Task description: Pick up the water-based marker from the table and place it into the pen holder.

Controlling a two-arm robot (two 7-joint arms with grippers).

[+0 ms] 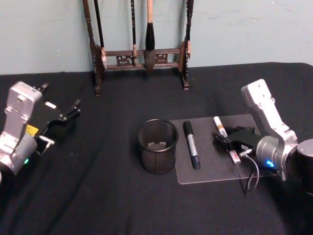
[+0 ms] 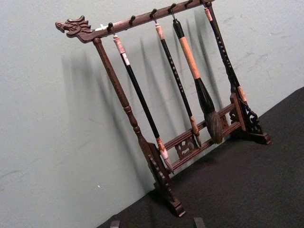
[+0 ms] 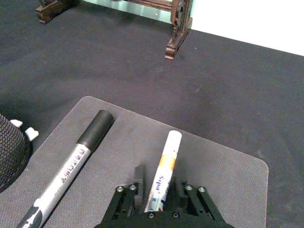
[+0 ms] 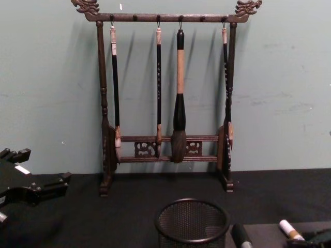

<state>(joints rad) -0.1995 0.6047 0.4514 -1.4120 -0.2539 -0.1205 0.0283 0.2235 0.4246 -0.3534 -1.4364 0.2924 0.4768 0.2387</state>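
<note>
left gripper (image 1: 59, 100) hovers over the table (image 1: 98, 196) at the far left, its jaws wide apart and turned toward the rack (image 1: 142, 52). the holder (image 1: 157, 156) stands upright well to the right of those jaws, just beside the left edge of the mat (image 1: 210, 171). on the mat a grey pen (image 1: 191, 145) lies just left of the right gripper (image 1: 225, 140). the marker (image 1: 220, 126) lies flat on the mat between this gripper's jaws, which are closing on it. its white end sticks out ahead of them.
</note>
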